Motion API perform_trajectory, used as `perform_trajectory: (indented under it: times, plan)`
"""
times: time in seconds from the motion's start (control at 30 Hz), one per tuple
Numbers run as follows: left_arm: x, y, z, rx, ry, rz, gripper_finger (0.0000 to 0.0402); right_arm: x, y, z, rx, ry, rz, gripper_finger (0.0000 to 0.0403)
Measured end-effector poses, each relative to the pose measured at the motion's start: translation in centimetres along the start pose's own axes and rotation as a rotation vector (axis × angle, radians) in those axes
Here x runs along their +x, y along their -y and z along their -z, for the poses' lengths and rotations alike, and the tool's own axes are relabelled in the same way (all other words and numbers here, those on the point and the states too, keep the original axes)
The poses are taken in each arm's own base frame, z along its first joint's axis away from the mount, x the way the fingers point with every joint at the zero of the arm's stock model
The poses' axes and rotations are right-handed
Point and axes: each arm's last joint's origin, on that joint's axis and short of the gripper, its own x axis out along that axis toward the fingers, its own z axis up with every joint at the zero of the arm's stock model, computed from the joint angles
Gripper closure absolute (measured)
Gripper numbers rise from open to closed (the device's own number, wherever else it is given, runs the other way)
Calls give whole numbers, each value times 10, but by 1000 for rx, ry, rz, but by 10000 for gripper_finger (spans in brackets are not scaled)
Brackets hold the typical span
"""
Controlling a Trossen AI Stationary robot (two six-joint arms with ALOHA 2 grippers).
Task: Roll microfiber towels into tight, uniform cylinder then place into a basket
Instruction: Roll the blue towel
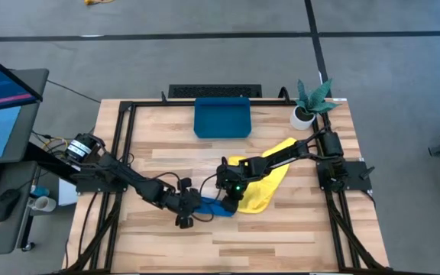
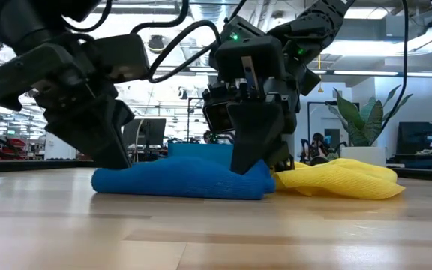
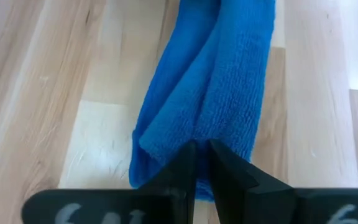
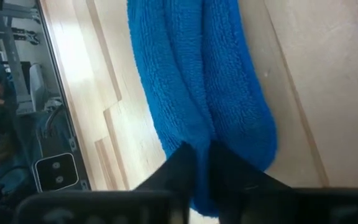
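Jaws on both grippers look nearly closed, each pinching one end of the blue towel (image 1: 211, 205). Left gripper (image 3: 202, 163) has its fingers almost together with a fold of blue cloth caught at the tips; right gripper (image 4: 202, 163) shows the same narrow gap, tips pressed into the other end of the roll, though how firm that hold is cannot be told. Blue towel lies as a loose long bundle on the wooden table (image 1: 281, 229), near the front middle, with the left gripper (image 1: 186, 216) at its left end and the right gripper (image 1: 230, 200) at its right end. Low view shows both sets of fingers coming down onto the blue bundle (image 2: 182, 180), which rests flat on the table. Yellow towel (image 1: 270, 179) lies crumpled just to the right, touching the blue one, partly under the right arm. Basket (image 1: 222, 118) sits at the back middle of the table, well apart from the towels. Potted plant (image 1: 310, 103) stands at the back right corner.
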Motion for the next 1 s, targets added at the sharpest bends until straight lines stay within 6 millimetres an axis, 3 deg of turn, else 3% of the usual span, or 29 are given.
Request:
perform_trajectory:
  times: [0.27,0.5,0.83,1.0]
  plan:
    - [2,-2,4,-58,13,5,368,-3,3,-3,10,-10,-29,234]
    - [2,-2,5,-110,9,5,368,-21,2,-4,-13,-14,-28,215]
    - [2,-3,5,-210,12,-7,368,-63,-41,10,-288,108,125,231]
    - [2,-3,5,-231,17,-16,368,-53,-73,29,-555,213,314,234]
